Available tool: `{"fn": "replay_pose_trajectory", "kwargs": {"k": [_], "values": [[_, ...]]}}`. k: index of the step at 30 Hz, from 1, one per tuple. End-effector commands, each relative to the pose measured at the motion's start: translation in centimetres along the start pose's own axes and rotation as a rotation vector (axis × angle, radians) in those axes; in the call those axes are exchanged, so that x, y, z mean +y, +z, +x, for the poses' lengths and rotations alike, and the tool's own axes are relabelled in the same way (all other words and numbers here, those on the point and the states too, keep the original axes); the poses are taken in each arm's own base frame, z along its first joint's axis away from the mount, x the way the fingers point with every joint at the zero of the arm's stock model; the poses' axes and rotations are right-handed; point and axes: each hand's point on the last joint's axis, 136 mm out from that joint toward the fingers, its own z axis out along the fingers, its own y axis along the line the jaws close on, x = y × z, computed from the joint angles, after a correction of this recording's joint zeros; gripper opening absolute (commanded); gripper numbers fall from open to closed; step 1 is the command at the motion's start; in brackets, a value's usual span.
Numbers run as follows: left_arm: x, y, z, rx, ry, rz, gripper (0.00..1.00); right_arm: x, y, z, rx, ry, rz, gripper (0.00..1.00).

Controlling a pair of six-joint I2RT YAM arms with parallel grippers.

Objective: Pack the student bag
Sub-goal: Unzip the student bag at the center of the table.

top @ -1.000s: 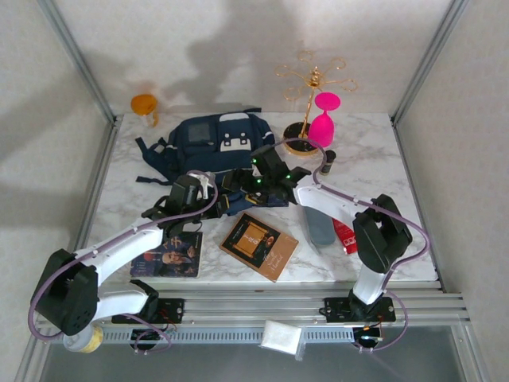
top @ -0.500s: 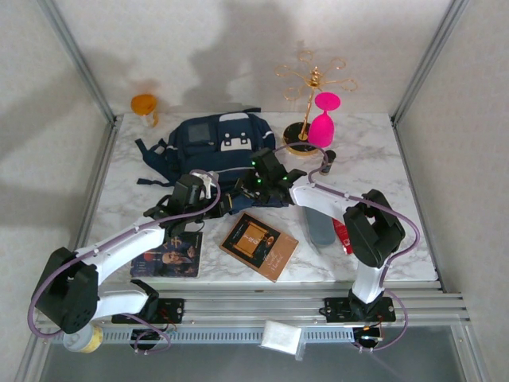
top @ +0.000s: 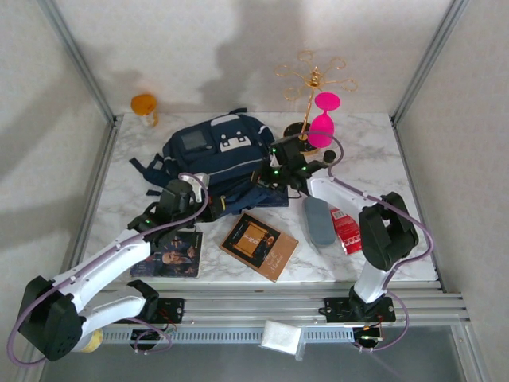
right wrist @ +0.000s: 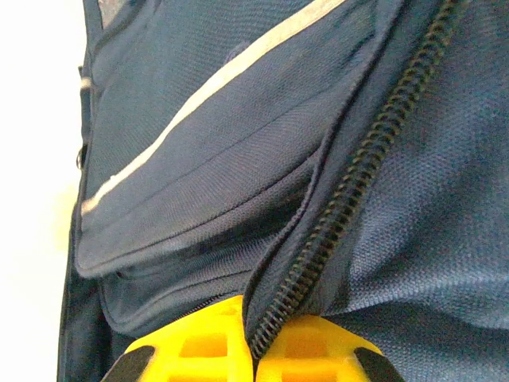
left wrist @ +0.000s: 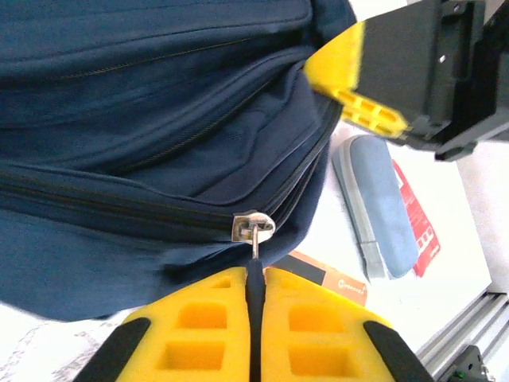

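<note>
"Left wrist view first: what are you holding there?"

"My left claw [left wrist: 254,314] is pressed together on the dark tab of the zipper pull [left wrist: 253,229]. Its metal slider sits on the student bag [left wrist: 159,119], just above my yellow pads."

"And the other one?"

"My right claw [right wrist: 253,344] pinches the bag's fabric edge beside a line of zipper teeth [right wrist: 358,175], with the cloth caught between the pads."

"Where does the bag lie?"

"On the marble table [top: 374,159], towards the back and left of the middle, with its front pocket up and its near edge between my two claws. A grey pencil case [top: 320,220] and a red packet [top: 346,231] lie near its right front. A brown book [top: 258,245] and a dark book [top: 179,259] lie in front of it."
</note>
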Motion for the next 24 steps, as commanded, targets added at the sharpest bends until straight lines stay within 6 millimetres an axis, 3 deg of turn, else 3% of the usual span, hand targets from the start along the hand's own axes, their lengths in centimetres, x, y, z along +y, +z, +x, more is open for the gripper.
{"fn": "replay_pose_trajectory", "kwargs": {"k": [1, 4, 6, 9, 10, 14, 18, 24], "values": [[3.2, 0.0, 1.3, 0.046, 0.012, -0.089, 0.00, -1.8, -0.9, -4.3, -0.100, -0.111, 0.096, 0.00], [4.4, 0.5, 0.9, 0.040, 0.008, -0.134, 0.00, -3.5, -1.0, -5.0, -0.104, -0.094, 0.170, 0.00], [4.4, 0.7, 0.4, 0.022, 0.008, -0.138, 0.00, -3.4, -1.3, -5.3, -0.126, -0.083, 0.181, 0.02], [2.5, 1.2, -0.3, 0.004, 0.002, -0.045, 0.00, -1.4, -1.0, -3.9, -0.122, -0.117, 0.172, 0.43], [1.6, 1.4, -0.4, -0.004, 0.001, -0.002, 0.00, -1.1, -0.8, -3.2, -0.101, -0.120, 0.182, 0.52], [0.5, 2.0, -0.8, -0.019, -0.007, 0.027, 0.00, -1.8, -1.6, -1.2, -0.044, -0.092, 0.248, 0.65], [-0.8, 2.1, -1.3, -0.055, -0.021, 0.069, 0.00, -1.4, -3.2, 3.2, 0.009, -0.159, 0.334, 0.82], [-1.3, 2.6, -1.2, -0.056, -0.027, 0.081, 0.00, 0.4, -4.0, 5.8, 0.028, -0.098, 0.239, 0.93]]}}
